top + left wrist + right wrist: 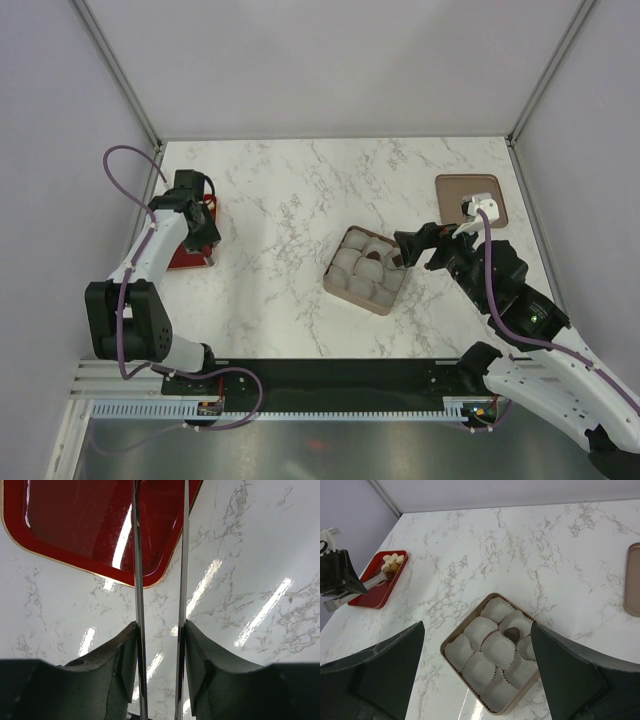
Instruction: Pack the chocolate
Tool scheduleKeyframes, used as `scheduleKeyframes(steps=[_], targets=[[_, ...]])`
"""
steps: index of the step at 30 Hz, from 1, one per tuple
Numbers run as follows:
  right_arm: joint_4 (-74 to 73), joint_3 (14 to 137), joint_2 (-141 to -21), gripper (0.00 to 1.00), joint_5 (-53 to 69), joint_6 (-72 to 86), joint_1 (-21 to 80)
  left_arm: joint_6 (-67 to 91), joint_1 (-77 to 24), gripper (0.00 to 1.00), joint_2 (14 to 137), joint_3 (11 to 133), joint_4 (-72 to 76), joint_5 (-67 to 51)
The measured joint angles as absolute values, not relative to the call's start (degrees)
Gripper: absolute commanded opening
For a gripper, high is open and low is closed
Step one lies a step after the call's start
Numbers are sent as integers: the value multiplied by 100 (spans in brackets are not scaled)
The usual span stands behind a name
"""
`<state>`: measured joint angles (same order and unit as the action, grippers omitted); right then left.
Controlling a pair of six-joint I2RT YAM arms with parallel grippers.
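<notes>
Chocolate shows only partly from the top external view. Two dark pieces sit in two of the paper cups (350, 268) of the tan box (338, 288) in the middle of the worktop (290, 190). The red tray (188, 258) at the left is mostly covered by the left end effector (200, 232). The right end effector (412, 248) hovers just beside the box's right edge, and the lid (455, 190) lies apart, further right.

In the left wrist view, the end effector (160, 630) is clenched on thin metal tongs (137, 555), its fingers (115, 655) pressing the blades from outside. The blades run parallel with a narrow gap over a corner of the tray (75, 525). Their tips are out of frame, so I cannot tell whether a piece is pinched.

In the right wrist view, the right end effector (477, 625) is released, its fingers spread wide and empty above the box (467, 620). Dark pieces sit in two cups and the other cups (495, 647) are empty. Far left, pale pieces (391, 558) cluster at the far end of the tray (375, 597), with the tongs (370, 582) just beside them.

The pieces look light, rigid and smooth, so they are likely to slip or mark under a hard squeeze. A gentle pinch across the flanks with the tong tips should suit them. The cups look flimsy and would probably shift if bumped.
</notes>
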<state>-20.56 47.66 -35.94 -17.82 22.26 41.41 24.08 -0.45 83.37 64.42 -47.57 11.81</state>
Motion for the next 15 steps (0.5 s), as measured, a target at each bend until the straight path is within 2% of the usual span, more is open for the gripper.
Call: scheduleKeyframes(steps=[15], targets=[[-2058, 4762, -3715, 95, -1693, 2252, 4141, 2379, -45, 41, 7417, 6654, -5251, 1334]])
